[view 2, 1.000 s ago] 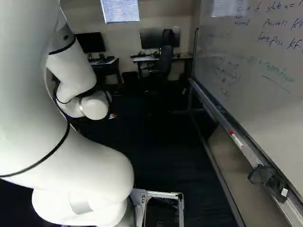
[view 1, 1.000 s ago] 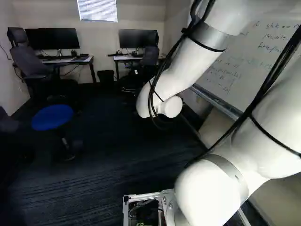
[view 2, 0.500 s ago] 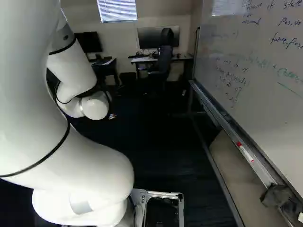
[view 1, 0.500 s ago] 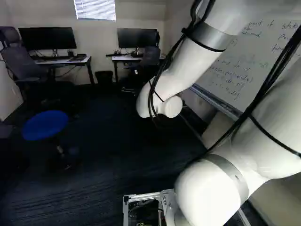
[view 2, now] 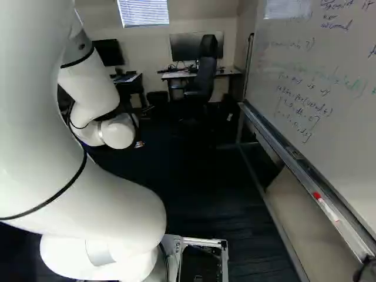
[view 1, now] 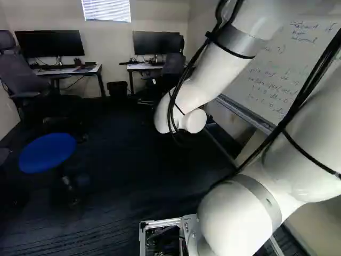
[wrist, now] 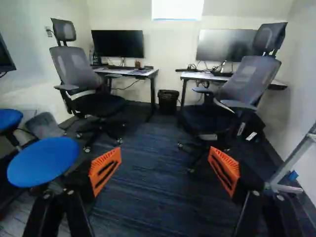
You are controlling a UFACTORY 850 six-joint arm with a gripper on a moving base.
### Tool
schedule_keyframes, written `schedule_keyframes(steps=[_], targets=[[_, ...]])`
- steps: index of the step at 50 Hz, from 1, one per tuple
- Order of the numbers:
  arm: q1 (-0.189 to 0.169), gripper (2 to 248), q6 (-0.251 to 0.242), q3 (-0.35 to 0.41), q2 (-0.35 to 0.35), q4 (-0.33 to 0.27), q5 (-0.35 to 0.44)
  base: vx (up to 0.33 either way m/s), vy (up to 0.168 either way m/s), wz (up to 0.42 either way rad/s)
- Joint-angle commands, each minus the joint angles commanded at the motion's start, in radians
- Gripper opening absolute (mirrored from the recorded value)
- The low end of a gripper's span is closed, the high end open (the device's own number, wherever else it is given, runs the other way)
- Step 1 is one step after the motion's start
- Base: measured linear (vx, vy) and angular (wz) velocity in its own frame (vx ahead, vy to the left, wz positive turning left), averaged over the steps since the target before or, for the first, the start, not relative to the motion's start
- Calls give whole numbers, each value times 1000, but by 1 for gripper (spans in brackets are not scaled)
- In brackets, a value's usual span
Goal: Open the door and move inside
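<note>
No door shows in any view. At the end of the arm in the right base view, a small orange-tipped part of the gripper (view 2: 139,144) peeks out beside the white wrist. The wrist view gives the gripper (wrist: 164,168) with its two fingers wide apart and nothing between them. Dark carpet (wrist: 153,197) lies beneath and ahead of it. The left base view hides the gripper behind the wrist joint.
Two office chairs (wrist: 79,74) (wrist: 242,94) stand by desks with monitors ahead, a black bin (wrist: 168,100) between. Blue stools (view 1: 48,153) are on the left. A whiteboard (view 2: 311,88) on a metal frame runs close along the right.
The base has moved forward into the room: the blue stool and the whiteboard's red-capped marker have slid outward and down in the base views. The arm holds its pose over its lowest joint.
</note>
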Motion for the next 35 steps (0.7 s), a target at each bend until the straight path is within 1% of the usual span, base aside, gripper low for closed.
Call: schedule_keyframes(steps=[11,35], targets=[[0,247,0,0,0,0,0,207,79,-10],[0,247,0,0,0,0,0,194,9,-9]])
